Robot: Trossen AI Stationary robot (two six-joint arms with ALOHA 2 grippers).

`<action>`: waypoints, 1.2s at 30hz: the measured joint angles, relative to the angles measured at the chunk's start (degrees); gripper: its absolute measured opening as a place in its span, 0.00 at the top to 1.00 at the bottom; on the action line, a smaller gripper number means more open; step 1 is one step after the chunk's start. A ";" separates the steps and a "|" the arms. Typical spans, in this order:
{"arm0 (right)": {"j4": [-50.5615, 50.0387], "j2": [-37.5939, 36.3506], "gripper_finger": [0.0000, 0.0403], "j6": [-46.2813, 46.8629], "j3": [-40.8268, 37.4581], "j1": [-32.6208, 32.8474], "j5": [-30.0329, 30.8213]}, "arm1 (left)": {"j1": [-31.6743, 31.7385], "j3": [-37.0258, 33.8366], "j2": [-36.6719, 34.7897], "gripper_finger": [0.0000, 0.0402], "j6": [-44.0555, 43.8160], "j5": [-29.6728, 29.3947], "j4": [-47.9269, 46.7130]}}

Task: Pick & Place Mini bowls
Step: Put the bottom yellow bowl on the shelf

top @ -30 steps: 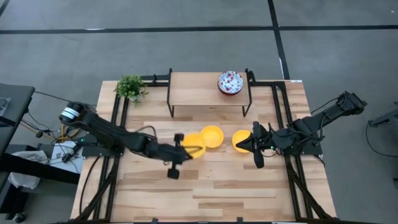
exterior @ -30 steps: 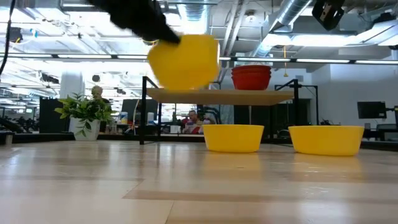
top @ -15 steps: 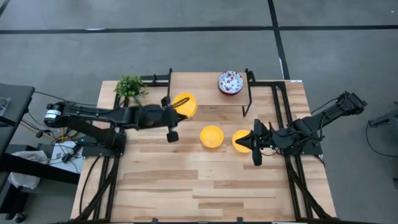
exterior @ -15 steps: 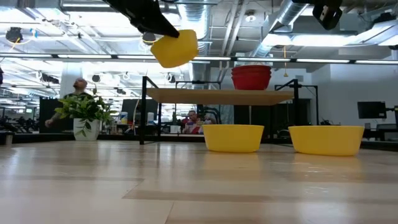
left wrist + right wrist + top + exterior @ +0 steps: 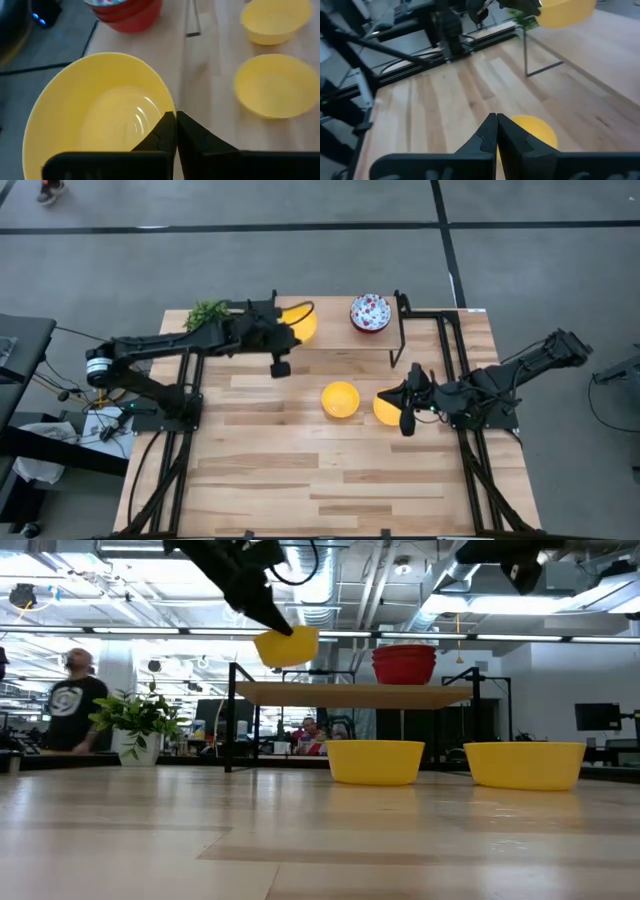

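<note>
My left gripper (image 5: 281, 332) is shut on a plain yellow mini bowl (image 5: 298, 322) and carries it in the air over the left end of the raised wooden shelf (image 5: 340, 340). A speckled white bowl with a red outside (image 5: 370, 312) stands on the shelf's right part. Two more yellow bowls (image 5: 340, 400) (image 5: 386, 407) rest on their bases on the table. My right gripper (image 5: 405, 408) is shut and hovers over the right-hand table bowl, above it in the low view. My left gripper pinches the yellow bowl's rim (image 5: 167, 107), one finger inside the bowl and one outside its wall. The bowl (image 5: 287, 645) is lifted clear above the shelf and hangs tilted from the fingers.
The shelf's black frame legs (image 5: 400, 330) stand on the table's far half. A small green potted plant (image 5: 207, 314) sits at the far left corner, beside my left arm. A person (image 5: 72, 700) stands in the room beyond. Bare wood lies on the near half of the table.
My left gripper has carried the yellow bowl from above the table's middle up and toward the far edge, until it is over the shelf's left end. The bowl has stayed tilted in the hold. The two table bowls have not moved.
</note>
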 joint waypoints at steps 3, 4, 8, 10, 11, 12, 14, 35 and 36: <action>0.00 0.02 1.00 0.00 0.00 -2.19 0.00 | 3.67 1.31 2.30 0.98 3.21 1.70 -0.03; 0.00 0.02 1.00 0.00 0.00 -2.90 0.00 | 4.90 1.41 3.25 0.98 3.76 2.24 -0.07; 0.02 0.02 1.00 0.02 0.00 -4.98 -0.18 | 8.52 1.62 5.95 0.98 5.38 4.62 -0.39; 0.00 0.02 1.00 0.05 0.00 -5.64 -0.36 | 9.91 1.69 6.70 0.98 5.44 6.40 -0.18; 0.02 0.02 1.00 0.05 0.00 -5.84 -0.38 | 10.46 1.69 6.93 0.98 5.50 7.18 -0.17; 0.02 0.02 1.00 0.05 0.00 -5.99 -0.39 | 10.89 1.69 6.96 0.98 5.62 7.47 -0.04; 0.02 0.02 1.00 0.05 0.00 -5.99 -0.42 | 11.33 1.71 6.92 0.98 6.44 7.54 0.00; 0.02 0.02 1.00 0.53 0.00 -5.96 -1.25 | 10.30 1.71 6.64 0.91 7.15 7.63 0.00; 0.02 0.02 1.00 0.54 0.00 -5.96 -1.57 | 10.30 1.71 6.64 0.90 7.15 7.63 0.00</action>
